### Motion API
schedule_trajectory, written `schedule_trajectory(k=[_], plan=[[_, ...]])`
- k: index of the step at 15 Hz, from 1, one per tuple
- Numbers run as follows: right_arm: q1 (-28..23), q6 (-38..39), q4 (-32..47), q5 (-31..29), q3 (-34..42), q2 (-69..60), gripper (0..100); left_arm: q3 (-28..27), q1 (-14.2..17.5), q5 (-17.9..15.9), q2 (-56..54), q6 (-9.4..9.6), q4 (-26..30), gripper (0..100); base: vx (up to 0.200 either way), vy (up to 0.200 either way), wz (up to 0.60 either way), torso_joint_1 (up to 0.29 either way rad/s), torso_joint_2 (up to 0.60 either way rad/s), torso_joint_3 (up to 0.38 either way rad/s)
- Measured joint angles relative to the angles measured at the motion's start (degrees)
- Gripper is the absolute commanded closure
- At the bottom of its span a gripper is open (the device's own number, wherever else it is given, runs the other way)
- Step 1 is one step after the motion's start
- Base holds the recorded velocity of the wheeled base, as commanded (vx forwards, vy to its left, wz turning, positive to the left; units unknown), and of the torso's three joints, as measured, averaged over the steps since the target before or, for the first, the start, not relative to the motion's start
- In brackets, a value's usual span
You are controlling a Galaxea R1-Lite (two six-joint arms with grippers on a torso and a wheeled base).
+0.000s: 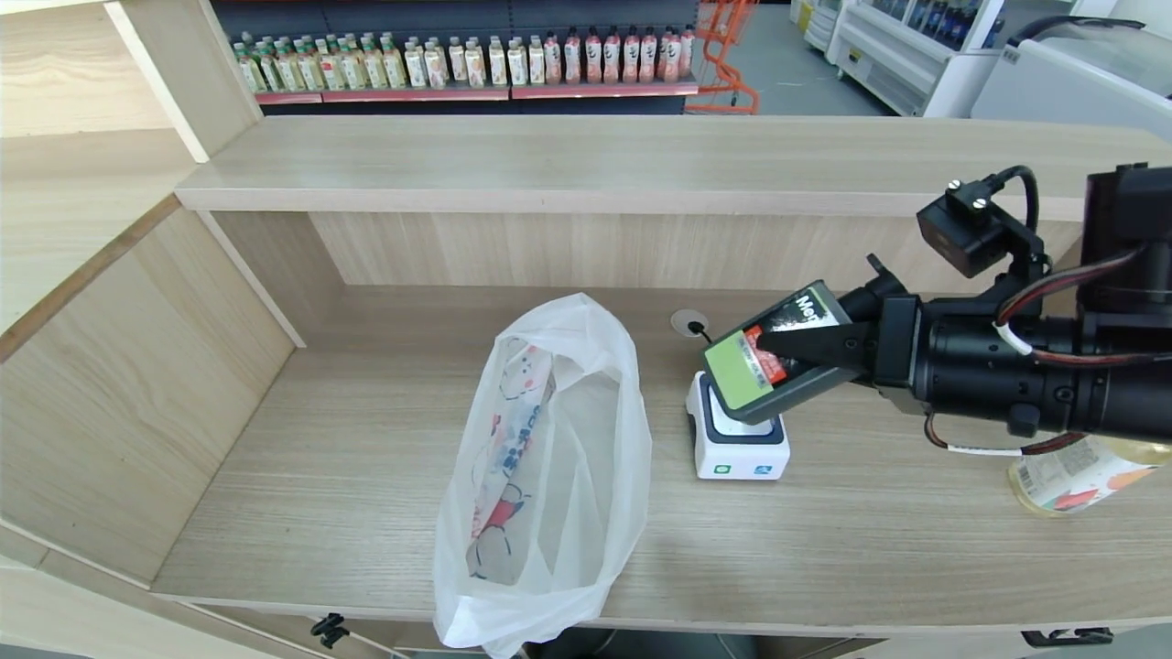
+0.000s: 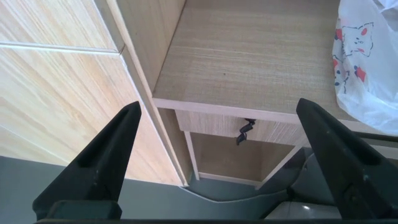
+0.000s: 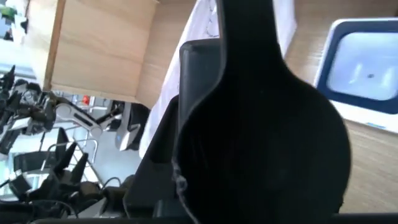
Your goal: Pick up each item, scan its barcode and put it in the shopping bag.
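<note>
- Gripping a green-and-black box [image 1: 740, 373] in the right end effector [image 1: 767, 351], just over the scanner [image 1: 742, 455]
- Spotting the shopping bag [image 1: 549, 458] beside it on the worktop [image 1: 870, 549]
- Seeing left end effector [image 2: 219, 112] wide open, empty

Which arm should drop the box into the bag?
Right. Its jaws hold the box over the scanner, beside the shopping bag. The left jaws are open and empty, off the counter.

Partly hidden items
The scanner [image 1: 740, 453] is overlapped by the box [image 1: 738, 375]; the bottle [image 1: 1080, 480] is masked by the right arm [image 1: 1007, 380].
</note>
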Motion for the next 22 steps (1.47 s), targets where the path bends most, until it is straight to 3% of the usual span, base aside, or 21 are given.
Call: schedule_trajectory(k=[2, 7, 16, 22], plan=[[1.4, 1.8, 3.8, 0.0, -1.8, 0.7, 100, 0.0, 0.2, 0.0, 0.0, 0.01, 0.0, 0, 0.000, 0.000, 0.00, 0.000, 0.00, 0.000], [3.0, 2.5, 4.3, -0.5, -2.3, 5.5, 100, 0.0, 0.1, 0.0, 0.0, 0.01, 0.0, 0, 0.000, 0.000, 0.00, 0.000, 0.00, 0.000], [5.1, -10.3, 3.5, -0.4, -10.8, 21.2, 100, 0.0, 0.1, 0.0, 0.0, 0.01, 0.0, 0, 0.000, 0.000, 0.00, 0.000, 0.00, 0.000], [5.9, -17.0, -4.1, -0.7, -14.4, 29.6, 100, 0.0, 0.1, 0.0, 0.0, 0.00, 0.0, 0, 0.000, 0.000, 0.00, 0.000, 0.00, 0.000]])
